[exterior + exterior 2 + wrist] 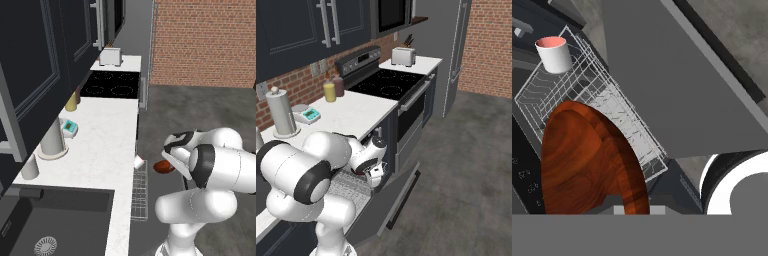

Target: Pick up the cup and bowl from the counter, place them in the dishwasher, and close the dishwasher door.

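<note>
My gripper is shut on the rim of the glossy red-brown bowl, which hangs tilted on edge over the open dishwasher. In the hand view my fingertips show on either side of the bowl's rim. Behind it lies the dishwasher's light wire rack, pulled out, with the white cup lying tipped over in its far corner. In the left base view the cup sits at the rack's end nearest the counter. The dishwasher door hangs open below the arm.
On the counter stand a paper towel roll, an off-white jar, a teal item and a yellow bottle. The black stovetop and a toaster lie beyond. The black sink is at the near left.
</note>
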{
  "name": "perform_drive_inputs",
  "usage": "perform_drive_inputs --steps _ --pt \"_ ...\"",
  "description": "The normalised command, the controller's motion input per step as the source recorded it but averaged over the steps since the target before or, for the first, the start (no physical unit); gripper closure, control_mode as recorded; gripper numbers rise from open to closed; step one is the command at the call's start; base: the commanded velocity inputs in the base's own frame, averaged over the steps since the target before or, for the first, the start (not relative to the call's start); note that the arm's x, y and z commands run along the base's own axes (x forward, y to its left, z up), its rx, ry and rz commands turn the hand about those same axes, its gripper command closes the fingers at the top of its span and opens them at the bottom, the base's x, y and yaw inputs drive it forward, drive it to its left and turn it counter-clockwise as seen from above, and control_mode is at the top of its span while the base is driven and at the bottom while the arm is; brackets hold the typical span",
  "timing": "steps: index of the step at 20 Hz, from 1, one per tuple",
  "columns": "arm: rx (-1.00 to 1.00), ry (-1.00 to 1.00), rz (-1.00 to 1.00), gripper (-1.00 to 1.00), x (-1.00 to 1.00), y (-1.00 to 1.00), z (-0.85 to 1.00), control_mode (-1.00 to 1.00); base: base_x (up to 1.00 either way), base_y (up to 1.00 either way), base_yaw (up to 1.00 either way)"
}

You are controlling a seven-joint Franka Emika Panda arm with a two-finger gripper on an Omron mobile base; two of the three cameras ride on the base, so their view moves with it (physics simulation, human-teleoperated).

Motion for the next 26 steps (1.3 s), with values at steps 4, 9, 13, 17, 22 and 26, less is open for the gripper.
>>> perform_drive_inputs --steps 4,9,13,17,22,26 --pt "0.15 0.00 0.00 1.00 0.04 -0.31 -0.37 -1.00 0.00 0.00 0.00" --pt "0.12 0.00 0.00 1.00 0.19 -0.01 -0.55 -1.00 0.00 0.00 0.00" --pt "0.12 0.00 0.00 1.00 0.27 0.12 -0.47 -1.00 0.00 0.00 0.00" --pt "0.13 0.00 0.00 1.00 0.18 0.26 -0.22 -1.00 0.00 0.00 0.00" --pt "0.13 0.00 0.00 1.00 0.25 0.33 -0.22 -1.00 0.00 0.00 0.00" --pt "0.11 0.04 0.00 1.00 0.44 0.27 -0.31 -1.00 0.00 0.00 0.00"
